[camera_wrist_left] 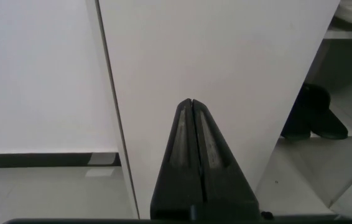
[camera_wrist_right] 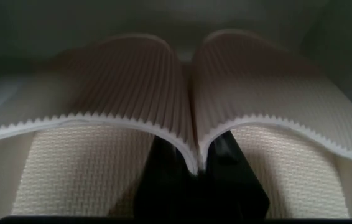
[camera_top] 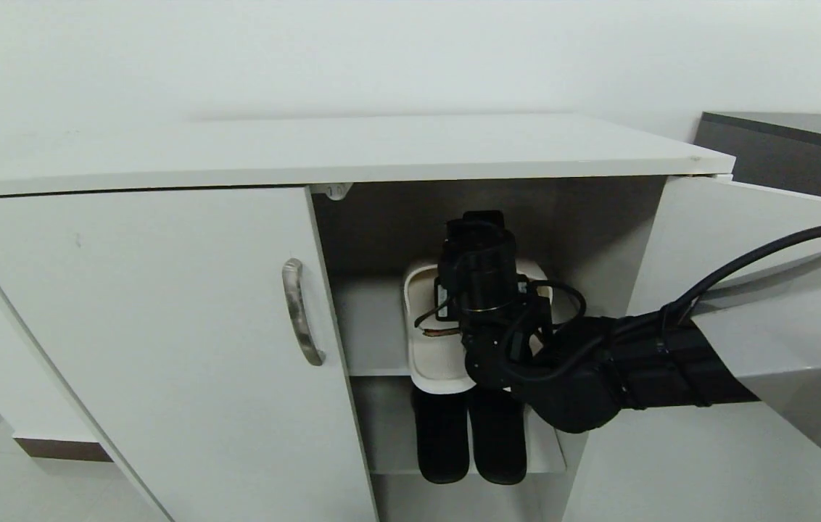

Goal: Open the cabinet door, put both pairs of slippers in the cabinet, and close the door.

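The white cabinet [camera_top: 352,148] has its right door [camera_top: 737,217] swung open and its left door [camera_top: 149,326] closed. A pair of white slippers [camera_top: 431,355] lies on the upper shelf [camera_top: 370,326], heels jutting past its front edge. My right gripper [camera_top: 481,225] is inside the cabinet above them. In the right wrist view the ribbed straps [camera_wrist_right: 132,81] meet over the right gripper [camera_wrist_right: 201,177], which is shut on the inner edges of the white slippers. A black pair [camera_top: 443,435] sits on the lower shelf [camera_top: 389,428]. My left gripper [camera_wrist_left: 192,102] is shut, empty, before the closed door [camera_wrist_left: 226,62].
The closed door carries a metal handle [camera_top: 300,312] near its inner edge. A dark counter [camera_top: 788,145] stands behind the cabinet to the right. The black slippers [camera_wrist_left: 313,115] show past the door's edge in the left wrist view, with pale floor [camera_wrist_left: 45,193] to the door's other side.
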Available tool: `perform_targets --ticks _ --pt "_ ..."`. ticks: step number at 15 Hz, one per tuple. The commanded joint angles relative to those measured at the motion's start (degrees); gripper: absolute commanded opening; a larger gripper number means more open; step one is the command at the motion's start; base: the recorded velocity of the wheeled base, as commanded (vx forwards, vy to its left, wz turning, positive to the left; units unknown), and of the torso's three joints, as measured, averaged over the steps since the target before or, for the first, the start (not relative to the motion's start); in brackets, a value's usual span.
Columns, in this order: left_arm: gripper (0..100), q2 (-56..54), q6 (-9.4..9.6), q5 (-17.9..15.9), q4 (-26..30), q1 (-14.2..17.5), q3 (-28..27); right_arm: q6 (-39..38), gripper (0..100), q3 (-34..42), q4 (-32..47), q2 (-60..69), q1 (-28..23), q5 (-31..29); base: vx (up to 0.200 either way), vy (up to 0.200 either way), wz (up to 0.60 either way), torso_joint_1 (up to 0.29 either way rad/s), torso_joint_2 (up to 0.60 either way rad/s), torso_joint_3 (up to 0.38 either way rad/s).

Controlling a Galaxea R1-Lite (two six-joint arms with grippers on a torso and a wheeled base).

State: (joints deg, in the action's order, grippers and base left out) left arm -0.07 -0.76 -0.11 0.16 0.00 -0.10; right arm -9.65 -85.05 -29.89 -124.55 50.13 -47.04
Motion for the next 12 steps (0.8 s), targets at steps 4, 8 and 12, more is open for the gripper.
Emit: perform_targets --ticks 4,8,12 --pt "0 0.1 -0.04 0.0 0.0 0.0 0.0 0.0 0 -5.5 2.3 -3.6 -1.7 -0.1 0.0 0.0 0.0 0.0 0.0 0.0" --pt "0 0.1 -0.04 0.0 0.0 0.0 0.0 0.1 0 -6.7 3.1 -4.6 -2.4 0.0 0.0 0.0 0.0 0.0 0.0 0.0" --pt "0 0.1 -0.04 0.0 0.0 0.0 0.0 0.0 100 -6.6 3.7 -5.4 -2.8 0.0 0.0 0.0 0.0 0.0 0.0 0.0"
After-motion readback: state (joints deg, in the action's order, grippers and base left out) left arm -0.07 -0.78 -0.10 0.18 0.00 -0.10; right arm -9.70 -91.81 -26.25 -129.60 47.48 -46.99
